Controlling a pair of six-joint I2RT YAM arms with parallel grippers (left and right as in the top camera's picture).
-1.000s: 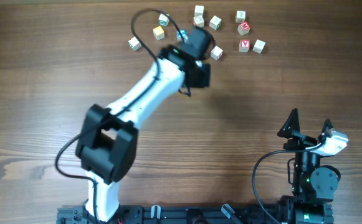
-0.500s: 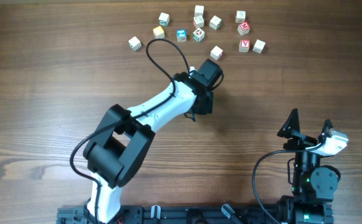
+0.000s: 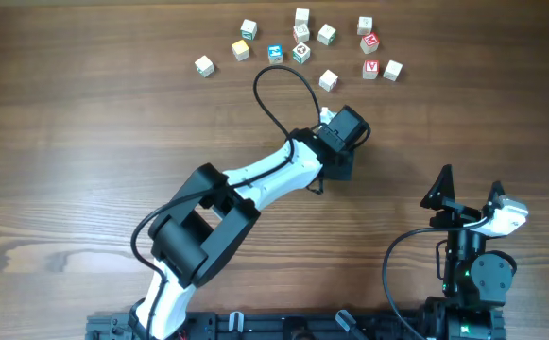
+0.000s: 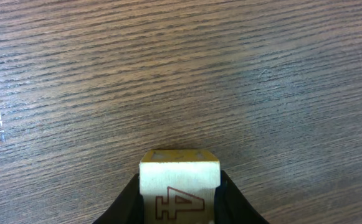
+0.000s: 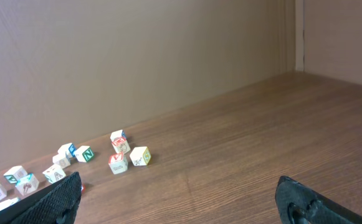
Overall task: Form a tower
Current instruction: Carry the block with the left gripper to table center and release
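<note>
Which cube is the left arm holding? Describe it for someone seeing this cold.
Follow the white arm across the wooden table to the black left gripper, short of the scattered loose cubes. Between its fingers sits a pale wooden cube with a brown outlined 4 on one face and yellow on top, the only cube held rather than lying loose.

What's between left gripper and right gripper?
Nothing: the overhead view shows bare table between the left gripper, shut on a cube, and the open right gripper.

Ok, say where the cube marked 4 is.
The cube marked 4 sits bottom centre in the left wrist view, clamped in the left gripper over the table.
</note>
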